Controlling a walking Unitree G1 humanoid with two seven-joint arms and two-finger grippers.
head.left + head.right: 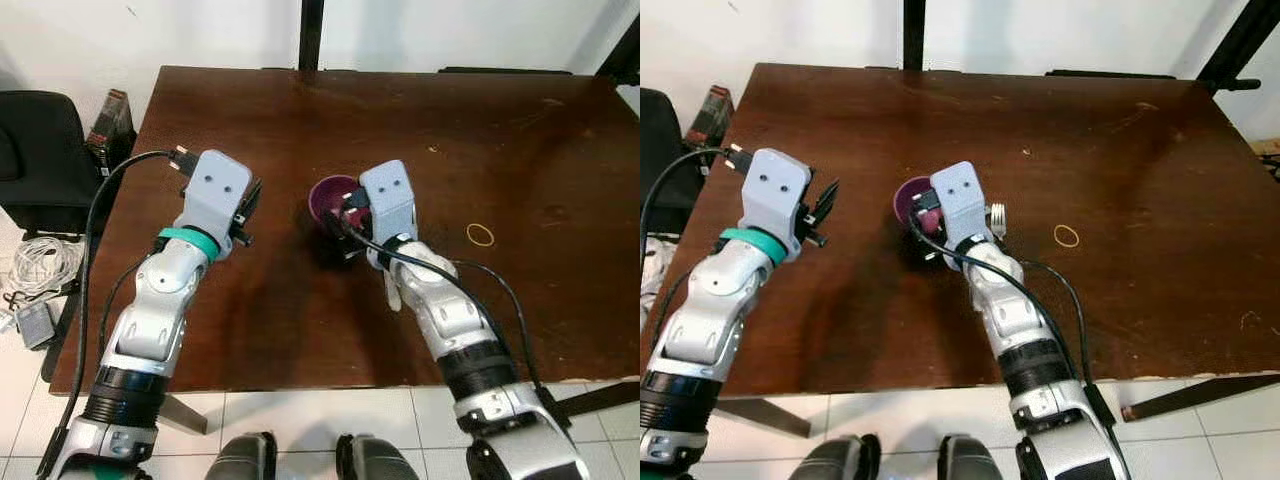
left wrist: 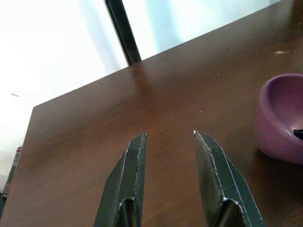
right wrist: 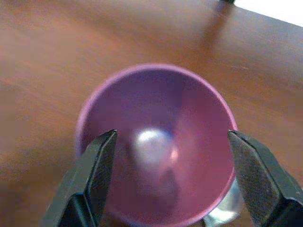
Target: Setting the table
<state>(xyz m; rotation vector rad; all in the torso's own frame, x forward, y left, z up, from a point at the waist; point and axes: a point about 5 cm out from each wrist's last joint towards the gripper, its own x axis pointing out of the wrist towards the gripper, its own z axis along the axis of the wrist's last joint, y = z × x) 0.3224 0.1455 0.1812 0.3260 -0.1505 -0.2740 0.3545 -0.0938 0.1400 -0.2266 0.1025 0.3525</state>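
We see a purple bowl (image 3: 156, 142) standing on the brown surface (image 1: 500, 130). Our right gripper (image 3: 173, 175) hangs right over it, fingers spread wide, one on each side of the bowl, not squeezing it. Our left gripper (image 2: 169, 137) waits near the bowl, spread apart and holding nothing

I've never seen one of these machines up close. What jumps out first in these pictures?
Two silver arms reach over a dark brown wooden table. The right gripper hangs just above a purple bowl near the table's middle, its black fingers spread to either side of the rim. The left gripper hovers open over bare wood to the bowl's left, and a small rubber band lies to the bowl's right.
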